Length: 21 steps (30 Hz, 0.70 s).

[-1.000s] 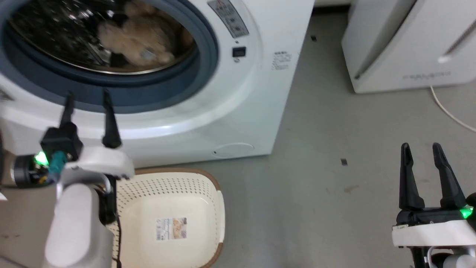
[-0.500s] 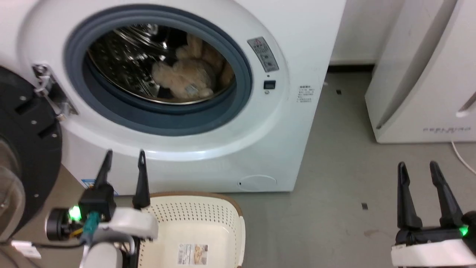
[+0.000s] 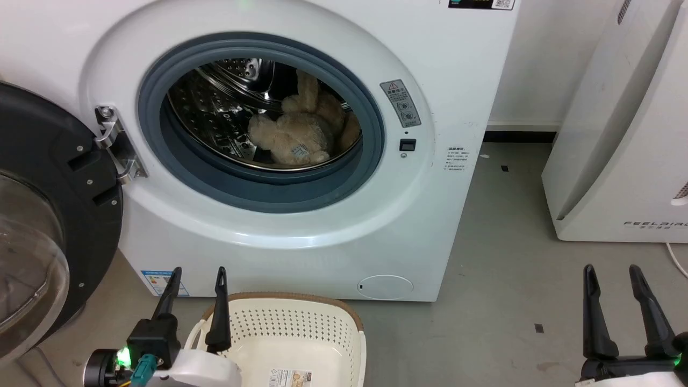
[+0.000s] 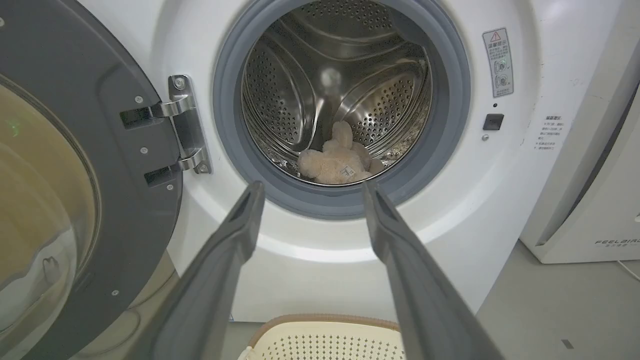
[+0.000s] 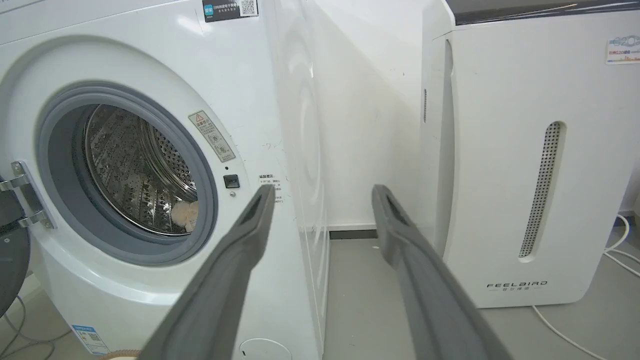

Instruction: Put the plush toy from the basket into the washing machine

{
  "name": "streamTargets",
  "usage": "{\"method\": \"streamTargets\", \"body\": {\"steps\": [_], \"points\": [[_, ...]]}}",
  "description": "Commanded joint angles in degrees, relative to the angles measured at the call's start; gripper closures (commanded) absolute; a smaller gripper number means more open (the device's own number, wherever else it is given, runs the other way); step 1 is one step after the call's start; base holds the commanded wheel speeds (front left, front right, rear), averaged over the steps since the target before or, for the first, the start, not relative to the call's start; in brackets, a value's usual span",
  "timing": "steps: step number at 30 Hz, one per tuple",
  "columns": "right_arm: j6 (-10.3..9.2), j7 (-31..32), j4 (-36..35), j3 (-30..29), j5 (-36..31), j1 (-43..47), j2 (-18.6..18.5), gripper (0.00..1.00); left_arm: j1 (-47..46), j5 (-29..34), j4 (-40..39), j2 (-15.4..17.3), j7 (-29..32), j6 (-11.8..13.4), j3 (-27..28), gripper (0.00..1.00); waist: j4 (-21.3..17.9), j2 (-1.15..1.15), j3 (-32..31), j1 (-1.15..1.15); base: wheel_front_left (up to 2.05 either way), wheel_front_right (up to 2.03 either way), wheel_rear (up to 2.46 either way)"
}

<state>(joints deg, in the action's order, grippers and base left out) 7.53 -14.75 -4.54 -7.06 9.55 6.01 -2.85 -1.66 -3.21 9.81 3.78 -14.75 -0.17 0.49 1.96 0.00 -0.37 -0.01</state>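
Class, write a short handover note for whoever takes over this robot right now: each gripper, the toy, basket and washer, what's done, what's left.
Open and empty: left gripper, by the left rim of the basket; right gripper, over the floor.
The plush toy lies in the drum of the washing machine, whose door stands open.
The basket sits before the machine, no toy in its visible part.
Done: toy is in. Left: nothing, it seems.

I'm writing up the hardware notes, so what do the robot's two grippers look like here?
The left gripper and right gripper each have two long, dark, tapering fingers on a black base with a white wrist housing and a green light. A teal plug sits by the left one's base.
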Motion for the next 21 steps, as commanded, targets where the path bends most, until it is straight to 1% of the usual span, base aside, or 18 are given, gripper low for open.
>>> {"method": "streamTargets", "body": {"steps": [1, 8, 9, 21], "points": [[-0.04, -0.25, 0.2, -0.07, 0.42, 0.92, -0.03, 0.0, 0.83, -0.01, -0.26, -0.35, -0.25, -0.2, -0.18, 0.0, 0.14, 0.0, -0.09, 0.01, 0.0, 0.0, 0.0], [-0.04, -0.25, 0.67, 0.12, 0.42, 1.3, -0.03, 0.0, 1.31, 0.0, -0.24, -0.62, -0.25, 0.0, 0.46, 0.0, 0.21, 0.0, -0.41, 0.01, 0.0, 0.0, 0.0], [0.0, 0.01, 0.54, 0.07, -0.01, 0.54, 0.0, 1.0, 0.55, 0.02, -0.11, -0.63, 0.03, 0.02, 0.36, 1.0, 0.2, 0.0, -0.41, 0.01, 0.0, 0.0, 0.0], [0.0, 1.19, 0.85, 0.65, -0.78, 0.0, 0.0, 1.0, 0.64, 0.28, -0.89, -0.66, 1.26, 0.03, 0.26, 1.0, 0.03, 0.0, -0.36, 0.01, 0.0, 0.0, 0.0]]}}
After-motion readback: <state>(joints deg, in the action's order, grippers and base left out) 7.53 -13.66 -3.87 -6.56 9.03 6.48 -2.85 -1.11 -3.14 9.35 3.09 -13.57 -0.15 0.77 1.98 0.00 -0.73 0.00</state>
